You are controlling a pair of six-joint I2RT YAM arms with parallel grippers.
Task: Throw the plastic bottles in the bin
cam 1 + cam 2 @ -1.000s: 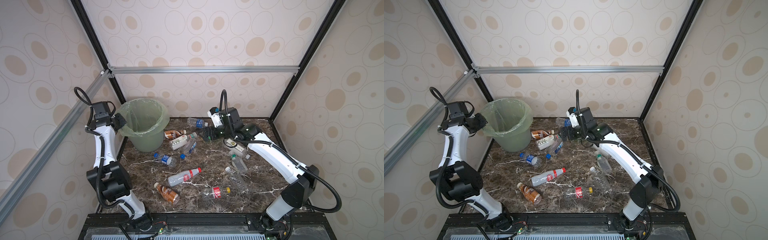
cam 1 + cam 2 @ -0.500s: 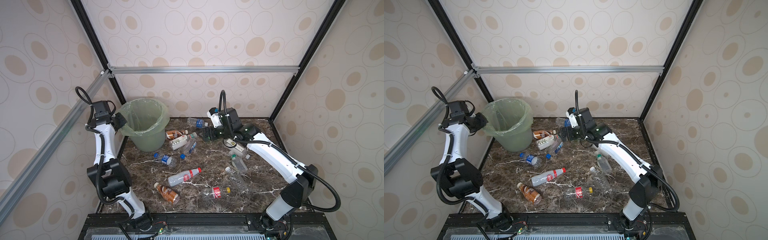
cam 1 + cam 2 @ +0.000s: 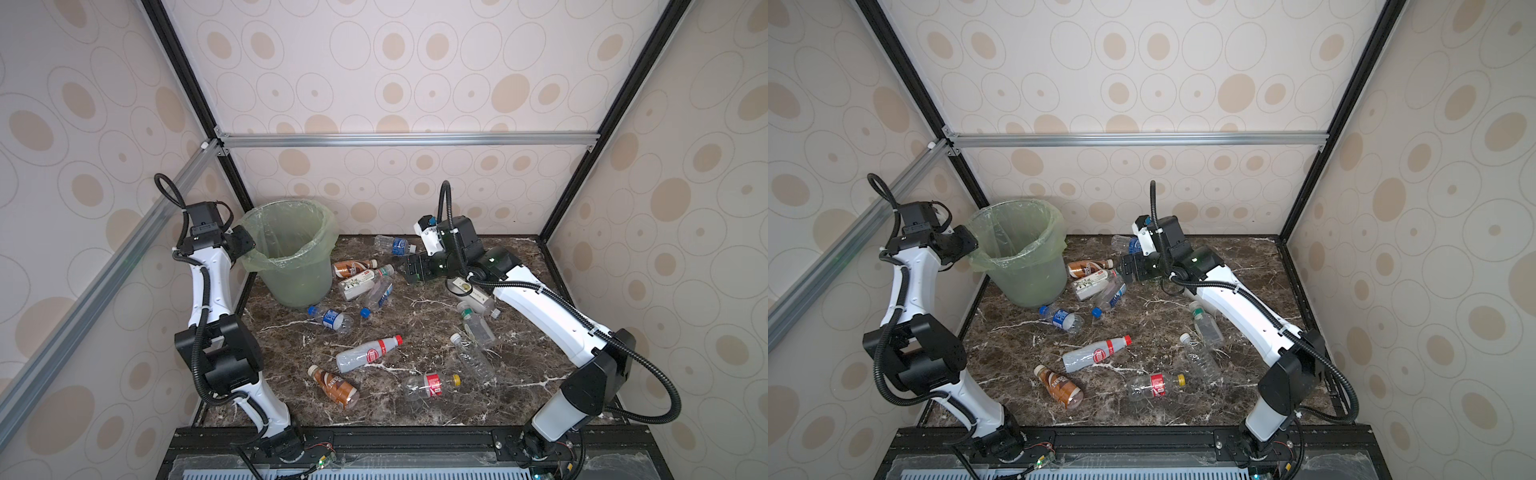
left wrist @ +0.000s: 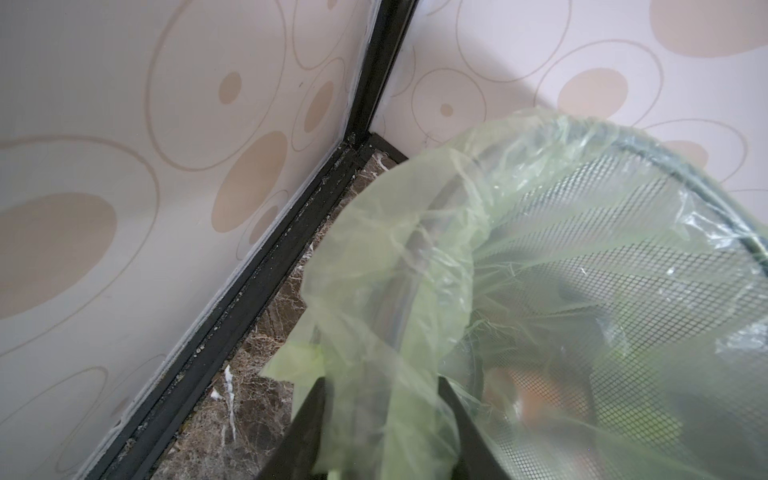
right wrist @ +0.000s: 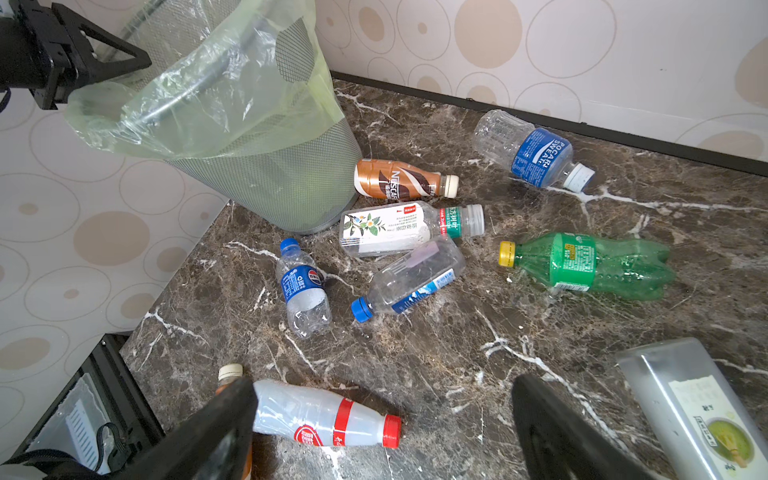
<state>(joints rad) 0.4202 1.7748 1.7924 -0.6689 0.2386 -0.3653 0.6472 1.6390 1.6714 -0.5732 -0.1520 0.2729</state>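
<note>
The bin (image 3: 291,249) (image 3: 1017,249) stands in the back left corner, its green bag folded over the rim. My left gripper (image 4: 380,382) (image 3: 245,243) is at the near rim. Its jaws stand apart with a fold of the bag (image 4: 386,332) between them. My right gripper (image 5: 384,384) (image 3: 409,268) hangs open and empty above the floor. Beside the bin lie a brown bottle (image 5: 399,178), a white-labelled one (image 5: 386,228), a blue-capped clear one (image 5: 411,278) and a blue-labelled one (image 5: 303,286). Under the right jaws lies a red-labelled bottle (image 5: 324,419) (image 3: 368,353).
A green bottle (image 5: 590,264) and a blue-labelled one (image 5: 532,153) lie near the back wall. A square pale bottle (image 5: 698,415) lies by the right arm. More bottles (image 3: 334,386) (image 3: 428,384) (image 3: 473,359) lie toward the front. Walls close in three sides.
My left gripper's jaws have parted at the bin's rim; they were closed before. The right gripper has not moved and stays open.
</note>
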